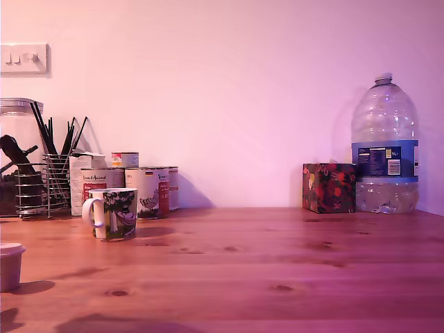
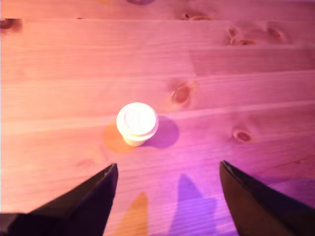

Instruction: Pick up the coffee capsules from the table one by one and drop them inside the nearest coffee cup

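The gripper (image 2: 168, 163) is held above the table (image 2: 236, 59), angled downward, its fingers spread wide with nothing gripped; a small white tub (image 2: 137, 122) is seen just beyond the fingertips.

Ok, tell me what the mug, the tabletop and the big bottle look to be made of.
Mug: glazed ceramic by the look, glossy white handle and printed artwork.
Tabletop: wood planks, with visible grain and dark knots; the slight sheen suggests varnish.
Bottle: clear plastic, with ribbed see-through walls and a blue label.
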You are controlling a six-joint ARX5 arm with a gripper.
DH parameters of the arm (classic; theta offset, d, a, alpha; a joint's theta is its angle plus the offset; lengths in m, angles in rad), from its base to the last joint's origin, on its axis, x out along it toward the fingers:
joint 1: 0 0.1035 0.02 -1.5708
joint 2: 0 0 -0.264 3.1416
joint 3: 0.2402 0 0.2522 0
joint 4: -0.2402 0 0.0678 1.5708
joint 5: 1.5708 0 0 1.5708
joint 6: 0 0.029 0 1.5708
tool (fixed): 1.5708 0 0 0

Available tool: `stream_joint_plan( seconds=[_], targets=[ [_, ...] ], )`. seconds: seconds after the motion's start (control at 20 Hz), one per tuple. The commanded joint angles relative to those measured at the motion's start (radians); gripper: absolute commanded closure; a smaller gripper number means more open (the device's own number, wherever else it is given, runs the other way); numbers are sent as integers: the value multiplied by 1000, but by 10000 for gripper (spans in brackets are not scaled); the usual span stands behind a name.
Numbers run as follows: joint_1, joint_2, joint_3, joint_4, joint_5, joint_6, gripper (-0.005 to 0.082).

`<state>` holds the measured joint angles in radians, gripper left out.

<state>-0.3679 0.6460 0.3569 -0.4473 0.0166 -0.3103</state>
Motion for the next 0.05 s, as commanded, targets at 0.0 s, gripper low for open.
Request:
stream_joint_plan(
  seconds=[0.0],
  targets=[
    [-2,2,-14,6,-3,-5,166]
  ],
)
